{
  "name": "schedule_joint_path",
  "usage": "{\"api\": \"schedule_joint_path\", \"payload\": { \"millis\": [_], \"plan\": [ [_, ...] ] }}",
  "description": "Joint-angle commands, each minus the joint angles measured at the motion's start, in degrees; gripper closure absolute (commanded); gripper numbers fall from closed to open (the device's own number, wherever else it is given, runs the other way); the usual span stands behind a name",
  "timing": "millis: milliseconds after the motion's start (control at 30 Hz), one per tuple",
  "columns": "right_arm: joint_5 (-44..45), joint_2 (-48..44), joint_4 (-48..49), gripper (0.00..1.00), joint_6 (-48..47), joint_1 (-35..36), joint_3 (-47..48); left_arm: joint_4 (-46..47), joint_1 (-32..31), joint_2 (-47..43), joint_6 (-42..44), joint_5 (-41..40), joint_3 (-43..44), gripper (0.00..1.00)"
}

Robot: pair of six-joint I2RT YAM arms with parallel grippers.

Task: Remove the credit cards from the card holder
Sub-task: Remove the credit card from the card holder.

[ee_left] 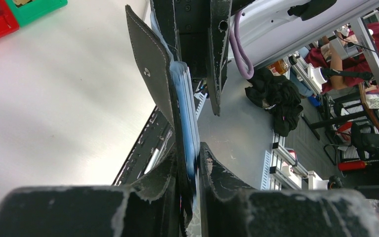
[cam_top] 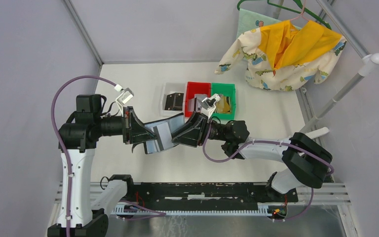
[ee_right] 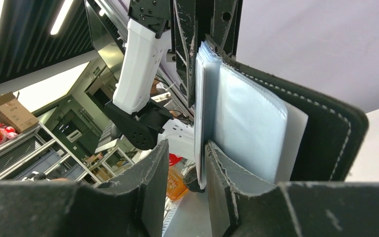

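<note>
Top external view: finds the card holder (cam_top: 164, 132) lifted off the table (cam_top: 128, 79), hanging open between the two arms in mid-scene. Puts the left gripper (cam_top: 148, 139) on its left end and the right gripper (cam_top: 176, 137) at its right end, tips facing each other across the light blue-grey inside. Further up the table, shows the credit cards (cam_top: 195, 104) lying in three bins side by side: a black card (cam_top: 173, 101) in the white bin (cam_top: 165, 89), a silvery-grey card in the red bin (cam_top: 197, 85), a tan-gold card (cam_top: 223, 104) in the green bin (cam_top: 225, 86). Places all three well apart from both grippers and from the holder.

Left wrist view: catches the left fingers (ee_left: 237, 197) pressed onto the lower edge of the holder's blue sleeves (ee_left: 190, 113) with no gap on either side, so clamped on the card holder. Shows the black cover (ee_left: 150, 69) with its snap leaning away to the left.

Right wrist view: shows the right jaws apart, straddling a thin pack of those sleeves. Puts the pack against the right-hand finger and leaves a clear gap to the other, so no squeeze there. Cannot tell whether any card sits inside the sleeves.
</note>
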Motion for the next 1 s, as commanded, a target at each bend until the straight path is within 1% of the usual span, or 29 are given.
{"api": "schedule_joint_path", "payload": {
  "millis": [0,67,267,333,433,467,733,833,967],
  "plan": [
    [-2.14,0.45,-2.43,0.63,-2.47,1.39,3.57,2.89,0.25,-0.06,-2.75,0.12,1.1,0.82],
    [-1.85,0.98,-3.67,0.64,-2.76,1.6,3.79,3.54,0.25,-0.28,-3.73,-0.16,1.1,0.82],
    [-1.12,3.28,-2.08,0.72,-1.22,2.36,5.15,6.0,0.25,-1.28,-6.45,-2.25,0.57,0.82],
    [-1.44,3.99,-1.83,0.78,-1.02,2.52,6.17,6.75,0.25,-1.36,-7.34,-3.65,0.11,0.82],
    [-1.04,4.4,-0.37,0.96,-0.08,2.34,6.09,6.62,0.25,-1.05,-7.48,-4.05,0.09,0.82],
    [-0.88,4.5,0.53,1.0,0.39,2.18,5.52,6.41,0.25,-1.03,-7.33,-3.71,0.19,0.82],
    [1.67,4.52,13.08,1.0,5.9,0.69,-1.83,4.14,0.25,-0.6,-5.43,2.98,1.27,0.78],
    [1.82,4.74,14.56,1.0,6.6,0.7,-2.01,4.0,0.25,-0.54,-5.29,4.23,1.03,0.75],
    [2.03,4.37,14.63,1.0,6.4,0.69,-2.05,3.6,0.25,-0.61,-4.46,4.8,0.92,0.75]
  ]
}}
